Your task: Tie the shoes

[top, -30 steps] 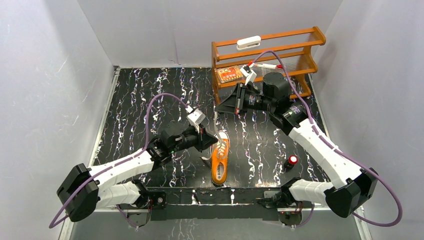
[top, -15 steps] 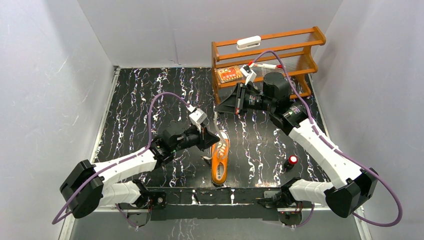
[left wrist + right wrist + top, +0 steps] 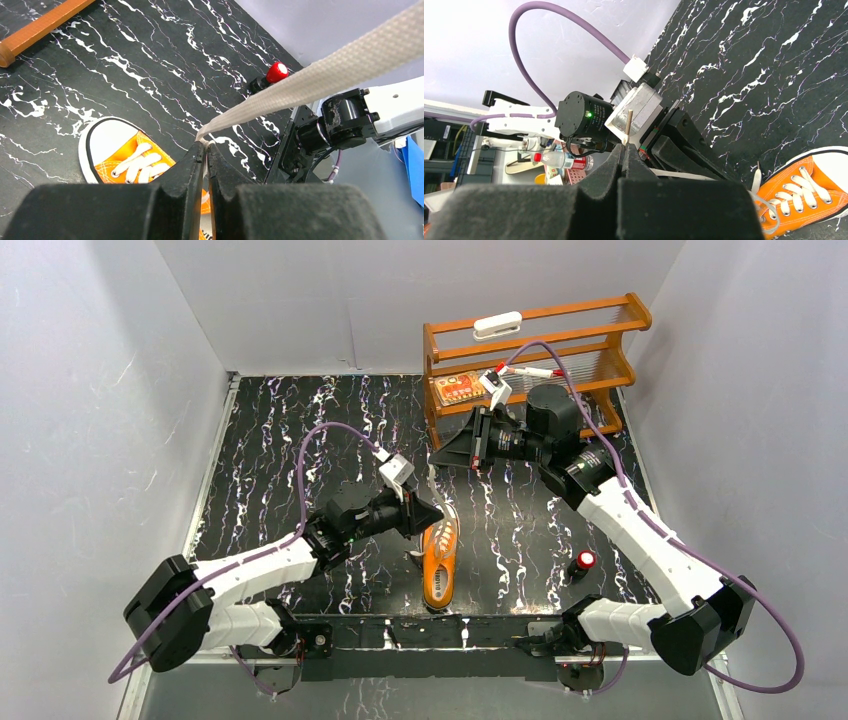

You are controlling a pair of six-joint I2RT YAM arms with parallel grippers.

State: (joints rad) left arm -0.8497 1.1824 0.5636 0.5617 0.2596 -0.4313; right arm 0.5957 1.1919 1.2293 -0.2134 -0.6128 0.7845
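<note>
1. Sneaker [image 3: 438, 570] is lying close to the near edge of the worktop [image 3: 280, 440], about midway along it. It is resting sole down, heel toward that edge and toe pointing away.
2. It is showing orange canvas, a white rubber sole and toe cap, and white lacing crossing loosely up its front.
3. The left gripper [image 3: 437, 514] is reaching in from the left and hanging above the toe end. Its jaws are pinching a flat white lace [image 3: 300, 80], with only a sliver of gap between the fingertips.
4. From that pinch the lace is running taut toward the far side, where a thin strand is stretching on to the other gripper.
5. The right gripper [image 3: 436, 460] is hanging beyond the toe, nearer the far right corner. Its jaws are pressing together on the lace near its stiff tip, which is sticking out past the fingers.
6. A small red-capped object [image 3: 584, 561] is standing to the right of the sneaker, well apart from it.
7. A wooden rack [image 3: 570, 312] is standing in the far right corner, carrying a white item [image 3: 497, 325] on top and an orange packet [image 3: 460, 388] on a lower shelf.
</note>
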